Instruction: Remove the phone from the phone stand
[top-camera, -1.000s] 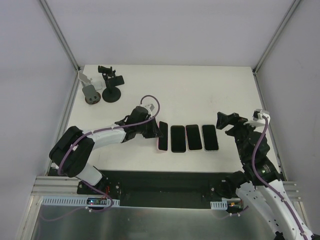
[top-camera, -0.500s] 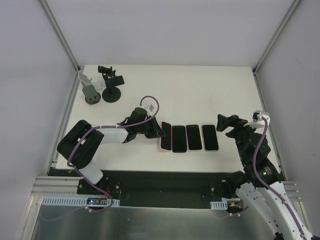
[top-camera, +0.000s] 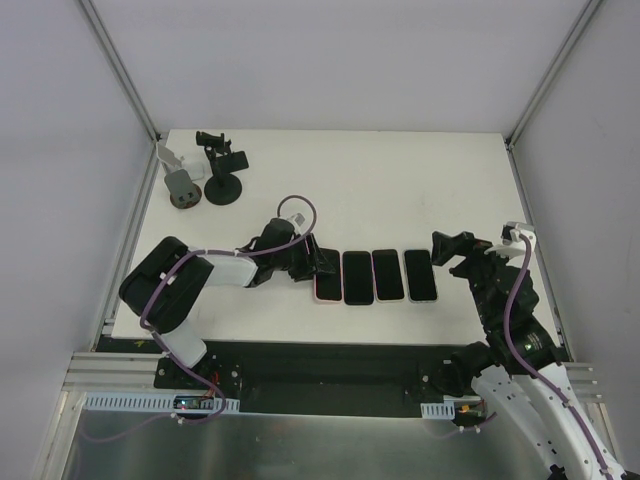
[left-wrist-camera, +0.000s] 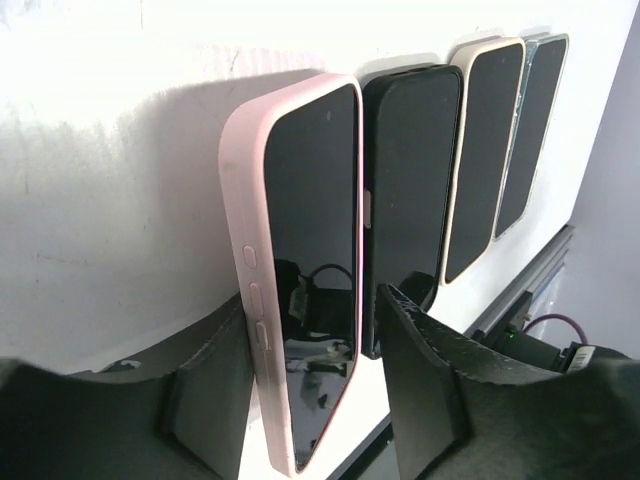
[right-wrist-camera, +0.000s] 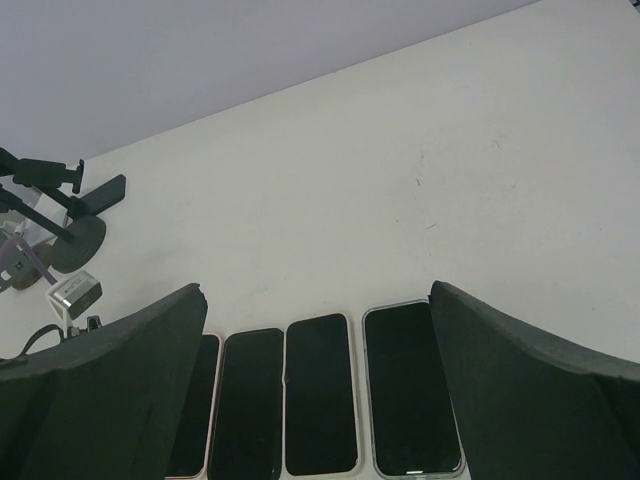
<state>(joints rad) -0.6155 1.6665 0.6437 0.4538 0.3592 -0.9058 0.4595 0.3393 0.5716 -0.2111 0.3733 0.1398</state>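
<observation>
pink-cased phone (left-wrist-camera: 305, 220) lying flat on the white counter (top-camera: 400, 190), leftmost in a row with three other phones (top-camera: 388, 275), well apart from the black phone stand (top-camera: 222, 176) in the far left corner. left end effector (top-camera: 318, 267) partly parted, fingers flanking one end of the pink-cased phone with a slight gap. right end effector (top-camera: 446, 252) spread wide, holding nothing, just beside the row's right end.

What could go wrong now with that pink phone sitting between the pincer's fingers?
The left pincer straddles the pink phone, and one finger sits right beside the black phone next to it. Pulling back crooked might drag the pink phone or knock that neighbour. The four phones lie close side by side, so one bump could shove the whole row.
</observation>
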